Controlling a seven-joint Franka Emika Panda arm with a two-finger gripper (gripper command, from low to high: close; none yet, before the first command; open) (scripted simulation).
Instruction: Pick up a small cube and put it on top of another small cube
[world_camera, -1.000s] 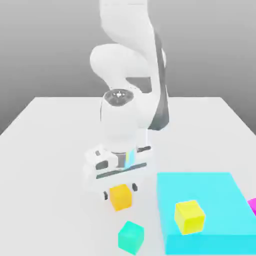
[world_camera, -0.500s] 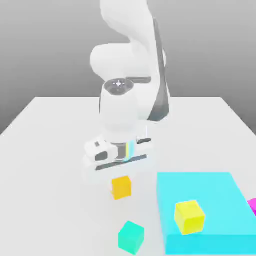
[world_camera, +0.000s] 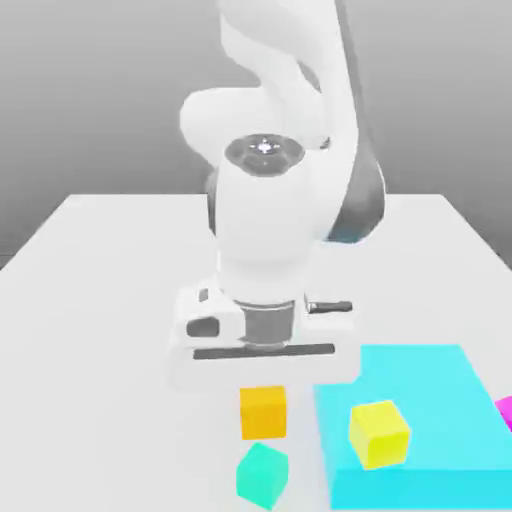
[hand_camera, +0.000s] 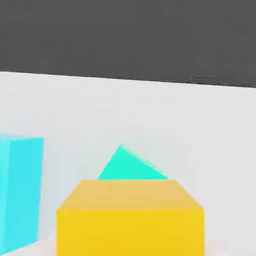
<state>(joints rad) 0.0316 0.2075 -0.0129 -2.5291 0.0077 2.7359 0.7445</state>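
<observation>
We see fingers (world_camera: 262, 392) clamped on small cube (world_camera: 263, 412), lifted. We count one teal-green cube (world_camera: 262, 473), one lemon-yellow cube (world_camera: 378, 433), one cyan block (world_camera: 440, 400).

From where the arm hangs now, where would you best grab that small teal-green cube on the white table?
Probably from straight above, fingers closing on two opposite flat side faces of the small teal-green cube. It sits alone on the white table, top uncovered. Its edges are turned relative to the big cyan block, so the wrist should likely rotate to match.

The orange cube (hand_camera: 130, 217) hides most of the teal cube (hand_camera: 131, 166); the frame edge crops the magenta block (world_camera: 504, 411).
</observation>
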